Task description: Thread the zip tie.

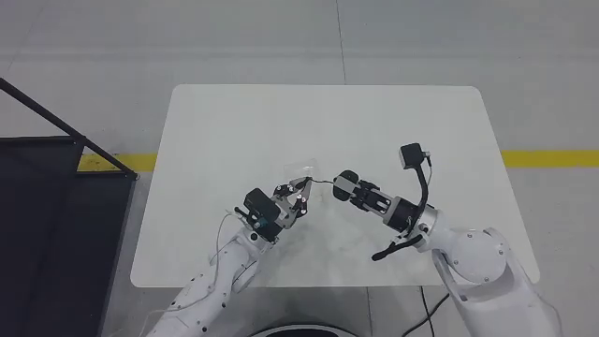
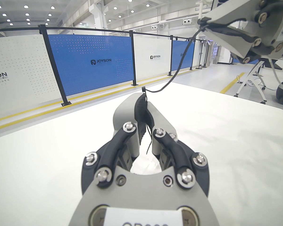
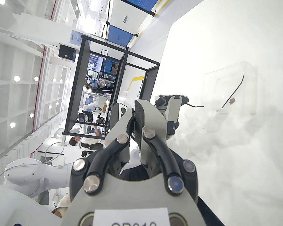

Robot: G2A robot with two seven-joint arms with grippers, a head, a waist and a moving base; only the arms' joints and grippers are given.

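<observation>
Top view: hanging way up above both arms, looking straight down, taking in the whole table. Left wrist view: riding close behind the left gripper, peering out past its tips. Right wrist view: same deal behind the right gripper, just rolled sideways. Both wrist views catching the opposite gripper just ahead.

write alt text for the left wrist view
The left gripper, shut, pinches a black zip tie by its head end above a white table. The strap curves up to the right gripper, which is shut on its other end.
</observation>
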